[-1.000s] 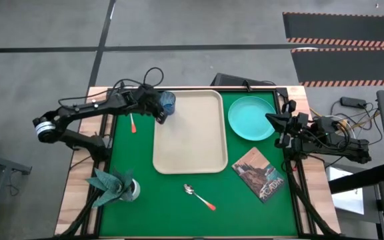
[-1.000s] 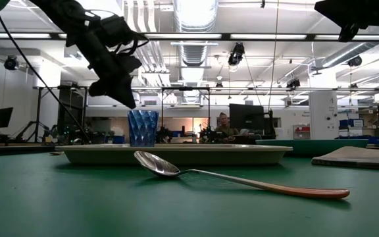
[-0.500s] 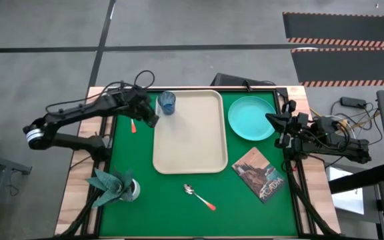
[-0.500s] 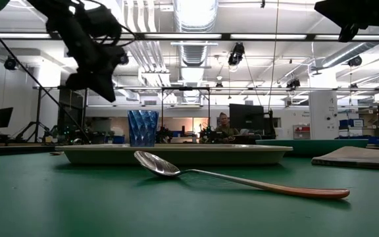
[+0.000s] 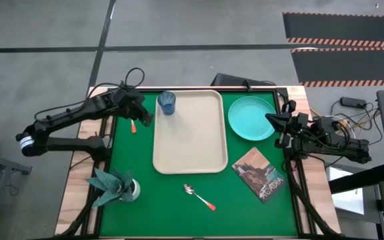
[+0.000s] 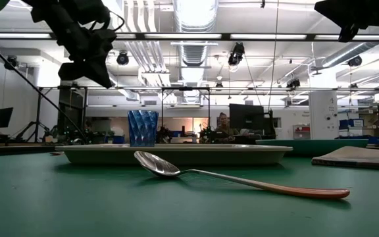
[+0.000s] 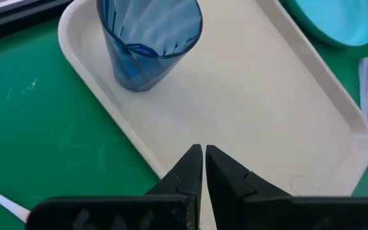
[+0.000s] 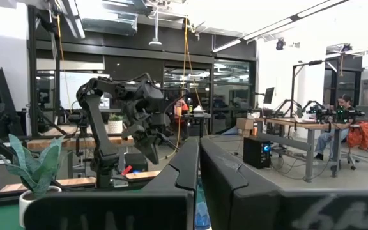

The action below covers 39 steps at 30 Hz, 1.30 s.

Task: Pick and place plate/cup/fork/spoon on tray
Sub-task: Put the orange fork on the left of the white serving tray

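Over on the left, the left gripper (image 5: 143, 118) hangs above the green mat just beside the tray's (image 5: 189, 160) left edge, its jaws pressed together on nothing. Under it lies the fork (image 5: 132, 124), off the tray on the mat, which looks like the reason the arm is parked there: my guess is that the fork is next. The cup (image 5: 167, 103) stands upright in the tray's far left corner, clear of the gripper, so that piece looks done. Nearer me, the spoon (image 5: 199, 196) lies on the mat just off the tray's front edge, untouched. Right of the tray, the plate (image 5: 251, 118) sits flat on the mat, not yet moved. At the table's right edge the right gripper (image 5: 277, 120) waits just beside the plate, jaws together, raised off the table.
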Available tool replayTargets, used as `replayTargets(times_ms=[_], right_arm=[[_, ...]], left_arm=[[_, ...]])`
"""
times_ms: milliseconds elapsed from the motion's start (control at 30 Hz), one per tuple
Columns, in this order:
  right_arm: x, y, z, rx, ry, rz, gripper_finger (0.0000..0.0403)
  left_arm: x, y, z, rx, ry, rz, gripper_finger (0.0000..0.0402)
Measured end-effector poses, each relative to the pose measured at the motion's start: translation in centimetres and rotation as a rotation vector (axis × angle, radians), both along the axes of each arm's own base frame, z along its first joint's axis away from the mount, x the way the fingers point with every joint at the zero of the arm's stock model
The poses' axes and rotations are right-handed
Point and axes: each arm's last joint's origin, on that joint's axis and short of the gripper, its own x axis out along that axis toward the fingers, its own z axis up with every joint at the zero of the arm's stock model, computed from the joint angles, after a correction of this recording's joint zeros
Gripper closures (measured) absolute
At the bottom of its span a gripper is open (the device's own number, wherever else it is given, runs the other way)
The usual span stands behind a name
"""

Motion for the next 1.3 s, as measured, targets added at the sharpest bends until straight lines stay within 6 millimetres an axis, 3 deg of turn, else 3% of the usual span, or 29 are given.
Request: replayTargets(times_ms=[433,700,1000,1300], right_arm=[[0.0,0.0,0.0,0.000,0.000,0.001,0.0394],[0.0,0.0,0.0,0.000,-0.001,0.000,0.0394],[0.0,0.0,0.0,0.000,-0.001,0.000,0.0394],[0.0,0.0,0.0,0.000,0.000,0.000,0.0394]], left_arm=[[-0.4,-0.2,-3.3,-0.034,0.053,0.010,0.0396],[-1.1,-0.6,-3.8,-0.055,0.130,0.027,0.0396],[-1.6,-0.1,-4.7,0.026,0.267,0.220,0.0396],[-0.9,1.4,-6.3,0.153,0.422,0.472,0.0396]])
